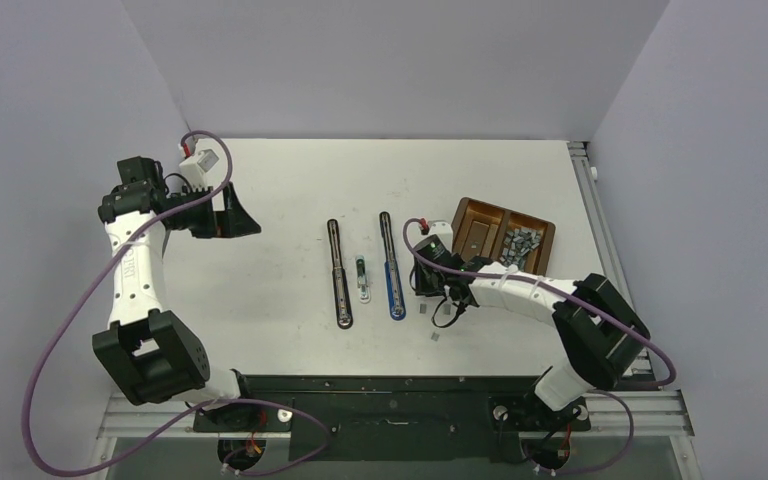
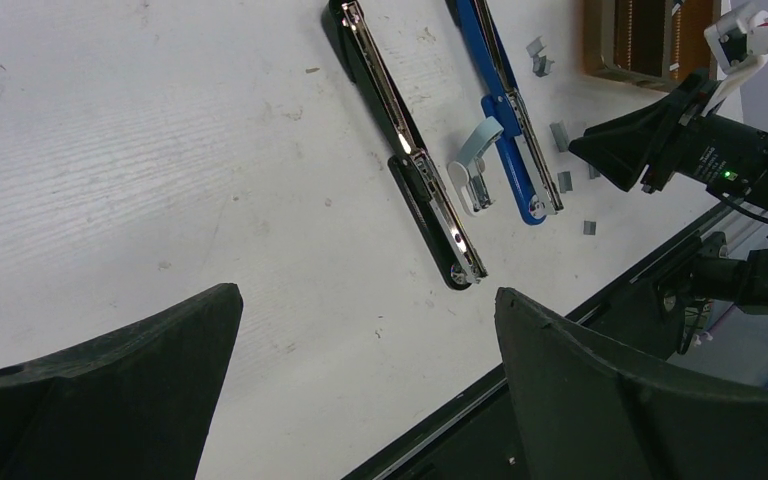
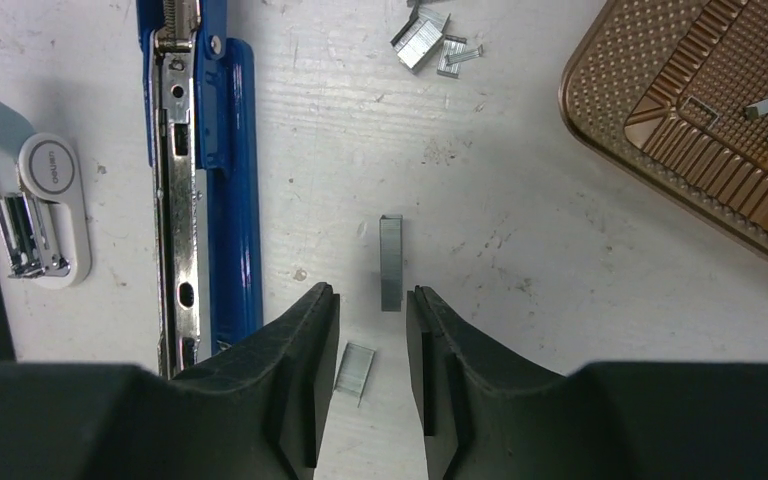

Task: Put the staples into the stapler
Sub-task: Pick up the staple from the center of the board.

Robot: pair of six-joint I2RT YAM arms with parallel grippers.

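Well, from above, the blue stapler (image 1: 392,268) lies open, long axis twelve-to-six.

Left wrist view: the left gripper (image 2: 368,295) is spread wide and empty.

Right wrist view: a strip of staples (image 3: 391,263) points twelve-to-six, its near end between the tips of the right gripper (image 3: 372,292), which is narrowly parted and pinching nothing. A band of tabletop (image 3: 310,180) separates the strip from the stapler's edge at nine o'clock.

Room is tight around my right gripper (image 3: 372,300). The open blue stapler (image 3: 205,170) lies just beside it on the left, and the brown tray (image 3: 680,150) closes off the other side. Between them runs a lane of bare table (image 3: 520,230), broken by one staple strip (image 3: 390,262) at the fingertips, another strip (image 3: 355,367) under the narrow gap, and a loose cluster (image 3: 425,40) ahead. A small white stapler (image 1: 361,278) fills the slot between the blue stapler and the black stapler (image 1: 338,272). Left of that, I have open tabletop up to my wide-spread left gripper (image 1: 245,222).
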